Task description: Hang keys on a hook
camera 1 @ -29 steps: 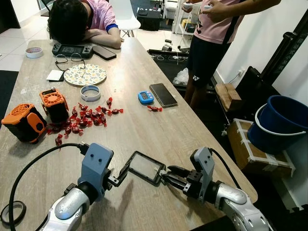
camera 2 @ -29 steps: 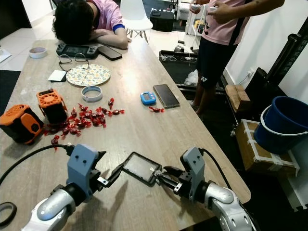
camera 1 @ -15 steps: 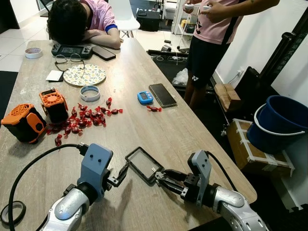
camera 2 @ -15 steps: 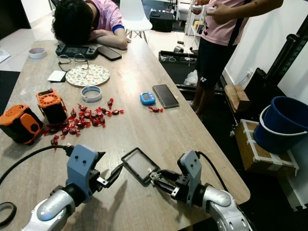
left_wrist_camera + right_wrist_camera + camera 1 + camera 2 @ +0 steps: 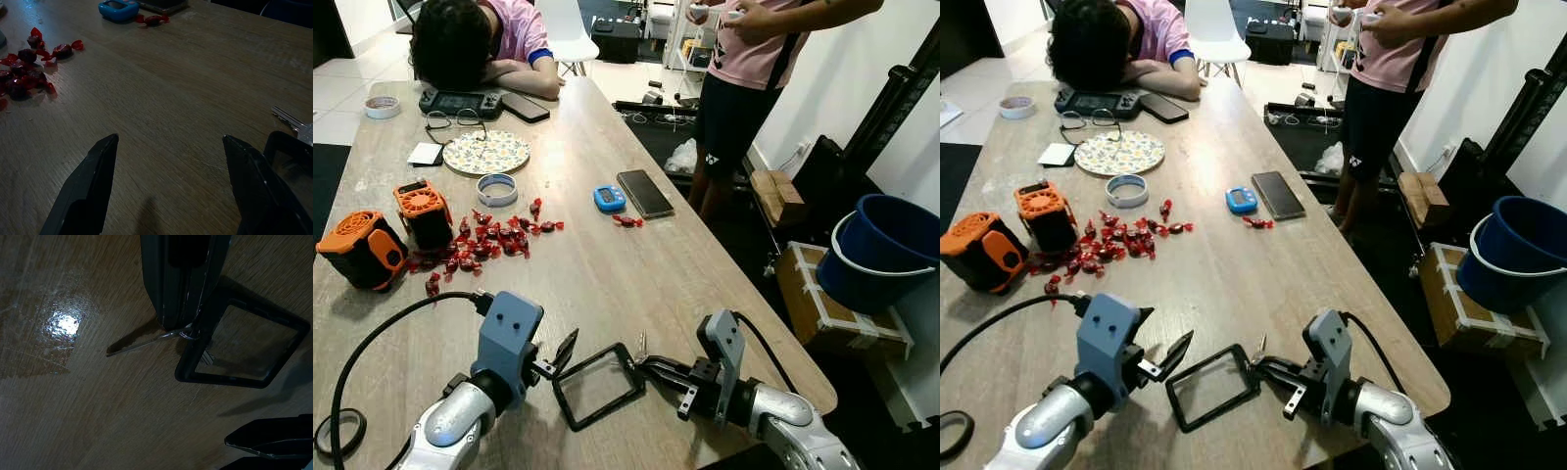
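A black rectangular frame (image 5: 558, 397) with a key ring (image 5: 190, 335) and a silver key (image 5: 641, 344) lies on the wooden table (image 5: 607, 264) near its front edge. My right gripper (image 5: 651, 367) reaches in from the right, low over the table, shut on the ring end of the frame. The key (image 5: 142, 343) pokes out beside its fingertips. My left gripper (image 5: 563, 354) hovers just left of the frame, open and holding nothing. In the left wrist view the left gripper (image 5: 170, 138) has bare table between its fingers, and the frame (image 5: 288, 161) lies past one finger.
Red candies (image 5: 489, 240), two orange-black devices (image 5: 362, 250), a phone (image 5: 644, 193), a blue timer (image 5: 609, 198) and a plate (image 5: 487, 152) lie farther up the table. One person (image 5: 470, 44) rests at the far end; another (image 5: 744, 69) stands right. A blue bucket (image 5: 886, 250) is on the floor.
The frame was between both grippers. Now the left gripper has let go and the frame has dropped flat onto the table. The right gripper has sunk lower with it.
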`<state>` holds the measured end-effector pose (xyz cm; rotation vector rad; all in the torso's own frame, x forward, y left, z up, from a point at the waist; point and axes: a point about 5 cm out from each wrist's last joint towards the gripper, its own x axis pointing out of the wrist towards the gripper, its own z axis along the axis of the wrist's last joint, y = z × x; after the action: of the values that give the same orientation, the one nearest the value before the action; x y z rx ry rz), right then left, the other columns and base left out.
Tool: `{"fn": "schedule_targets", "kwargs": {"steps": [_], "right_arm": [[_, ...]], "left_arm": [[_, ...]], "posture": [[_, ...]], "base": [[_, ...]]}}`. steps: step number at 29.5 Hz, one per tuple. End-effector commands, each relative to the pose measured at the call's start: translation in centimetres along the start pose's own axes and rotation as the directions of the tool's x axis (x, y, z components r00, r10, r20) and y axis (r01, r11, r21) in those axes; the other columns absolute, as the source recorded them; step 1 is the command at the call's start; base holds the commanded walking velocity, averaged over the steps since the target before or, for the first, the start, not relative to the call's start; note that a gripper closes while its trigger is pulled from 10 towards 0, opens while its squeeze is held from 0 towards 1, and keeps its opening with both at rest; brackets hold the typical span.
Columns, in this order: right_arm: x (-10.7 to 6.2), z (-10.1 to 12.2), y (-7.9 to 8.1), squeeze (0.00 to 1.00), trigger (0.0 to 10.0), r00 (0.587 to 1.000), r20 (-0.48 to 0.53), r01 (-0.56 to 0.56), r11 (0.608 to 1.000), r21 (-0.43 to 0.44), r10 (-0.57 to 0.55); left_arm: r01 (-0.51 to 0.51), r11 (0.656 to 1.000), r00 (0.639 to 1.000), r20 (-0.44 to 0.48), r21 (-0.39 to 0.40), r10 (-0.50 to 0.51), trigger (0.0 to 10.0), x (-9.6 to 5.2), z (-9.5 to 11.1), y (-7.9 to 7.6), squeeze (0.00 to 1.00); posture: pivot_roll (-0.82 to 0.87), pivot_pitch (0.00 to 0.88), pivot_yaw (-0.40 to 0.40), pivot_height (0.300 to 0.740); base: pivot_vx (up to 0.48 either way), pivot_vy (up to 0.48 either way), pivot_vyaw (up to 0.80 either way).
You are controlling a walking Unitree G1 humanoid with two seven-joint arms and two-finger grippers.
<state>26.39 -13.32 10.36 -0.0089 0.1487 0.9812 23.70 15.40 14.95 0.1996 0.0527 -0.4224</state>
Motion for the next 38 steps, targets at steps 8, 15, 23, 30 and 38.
{"fn": "schedule_targets", "kwargs": {"steps": [8,15,23,30,38], "right_arm": [[-0.9,8.1,-4.0,0.0,10.0,0.866,0.355,0.397,0.916,-0.061,-0.352],[-2.2,14.4,-4.3,0.0,10.0,0.72,0.588,0.425,0.904,0.046,-0.369],[-2.6,12.9,-5.0,0.0,10.0,0.704,0.538,0.547,0.837,0.003,-0.463],[-2.6,13.5,-5.0,0.0,10.0,0.623,0.586,0.666,0.744,-0.05,-0.518],[-1.1,12.0,-3.0,0.0,10.0,0.651,0.566,0.633,0.773,-0.039,-0.505]], "left_arm": [[-0.003,1.0,1.0,0.019,-0.018,0.003,10.0,1.0,0.5,-0.5,0.0],[0.013,1.0,0.999,0.037,-0.022,-0.012,10.0,1.8,0.7,-0.9,0.0],[-0.034,0.999,0.998,0.046,-0.021,0.035,10.0,2.2,0.8,-0.5,0.0],[-0.165,0.985,0.984,0.064,-0.047,0.168,10.0,2.4,1.0,0.2,0.0],[-0.392,0.919,0.906,0.158,-0.032,0.392,10.0,1.0,1.8,1.1,0.0]], "posture": [[0.11,0.157,-0.066,0.74],[0.09,0.147,-0.057,0.74],[0.1,0.147,-0.06,0.74],[0.1,0.144,-0.057,0.74],[0.11,0.138,-0.056,0.74]], "base": [[0.0,0.0,0.0],[0.0,0.0,0.0],[0.0,0.0,0.0],[0.0,0.0,0.0],[0.0,0.0,0.0]]}}
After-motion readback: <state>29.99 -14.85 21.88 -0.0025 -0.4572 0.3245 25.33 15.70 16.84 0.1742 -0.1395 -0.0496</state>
